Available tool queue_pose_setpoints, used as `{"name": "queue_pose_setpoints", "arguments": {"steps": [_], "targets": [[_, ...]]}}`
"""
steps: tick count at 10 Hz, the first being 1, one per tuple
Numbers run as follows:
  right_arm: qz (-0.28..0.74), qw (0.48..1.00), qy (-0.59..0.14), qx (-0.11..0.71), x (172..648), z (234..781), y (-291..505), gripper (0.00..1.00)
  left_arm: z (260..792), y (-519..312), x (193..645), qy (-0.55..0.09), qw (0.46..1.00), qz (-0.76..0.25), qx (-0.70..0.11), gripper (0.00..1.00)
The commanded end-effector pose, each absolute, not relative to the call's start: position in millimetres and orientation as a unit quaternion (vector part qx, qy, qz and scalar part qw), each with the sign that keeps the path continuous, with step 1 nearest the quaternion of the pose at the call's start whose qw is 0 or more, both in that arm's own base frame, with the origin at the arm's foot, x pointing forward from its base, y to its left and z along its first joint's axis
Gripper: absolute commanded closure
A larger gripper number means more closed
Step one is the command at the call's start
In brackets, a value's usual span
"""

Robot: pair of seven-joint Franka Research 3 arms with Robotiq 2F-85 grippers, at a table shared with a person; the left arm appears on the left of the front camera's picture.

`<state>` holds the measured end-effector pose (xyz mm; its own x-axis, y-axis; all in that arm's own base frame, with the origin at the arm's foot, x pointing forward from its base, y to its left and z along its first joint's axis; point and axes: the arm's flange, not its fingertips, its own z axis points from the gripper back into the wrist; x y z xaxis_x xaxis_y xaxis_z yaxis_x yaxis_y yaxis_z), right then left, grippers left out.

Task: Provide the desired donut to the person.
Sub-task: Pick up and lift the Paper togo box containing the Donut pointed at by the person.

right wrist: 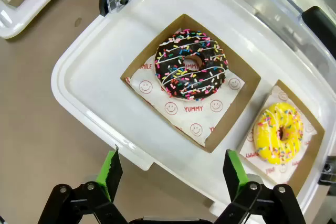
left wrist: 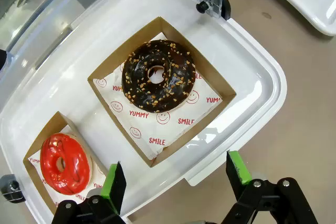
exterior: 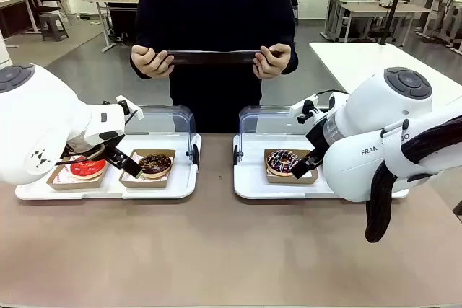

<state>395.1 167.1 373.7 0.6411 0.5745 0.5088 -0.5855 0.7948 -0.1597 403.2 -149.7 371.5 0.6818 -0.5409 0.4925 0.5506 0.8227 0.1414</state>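
Patience seems wise: left gripper [left wrist: 176, 170] over the nut-topped donut [left wrist: 158, 75] and right gripper [right wrist: 173, 165] over the sprinkled donut [right wrist: 191, 65] hang wide open, empty, awaiting the person [exterior: 214, 5]'s choice.

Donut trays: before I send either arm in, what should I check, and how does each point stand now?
1. Left gripper open: ok, jaws apart above the left tray rim.
2. Right gripper open: ok, jaws apart above the right tray rim.
3. Lids raised: ok, left lid and right lid stand up at the far side.
4. Donuts seated in boxes: ok, nut-topped chocolate donut, red donut, sprinkled chocolate donut, yellow donut.
5. Desired donut known: cannot tell; the person holds a dark flat bar in both hands, pointing at nothing.
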Motion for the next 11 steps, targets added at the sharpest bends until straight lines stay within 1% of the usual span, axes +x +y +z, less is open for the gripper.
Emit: {"name": "queue_pose_setpoints", "arguments": {"steps": [1, 11], "targets": [[0.320, 0.906, -0.277, 0.010, 395.1, 373.7, 167.1, 0.00, 371.5, -149.8, 403.1, -0.266, 0.917, -0.298, -0.009, 0.00], [0.320, 0.906, -0.277, 0.010, 395.1, 373.7, 167.1, 0.00, 371.5, -149.8, 403.1, -0.266, 0.917, -0.298, -0.009, 0.00]]}}
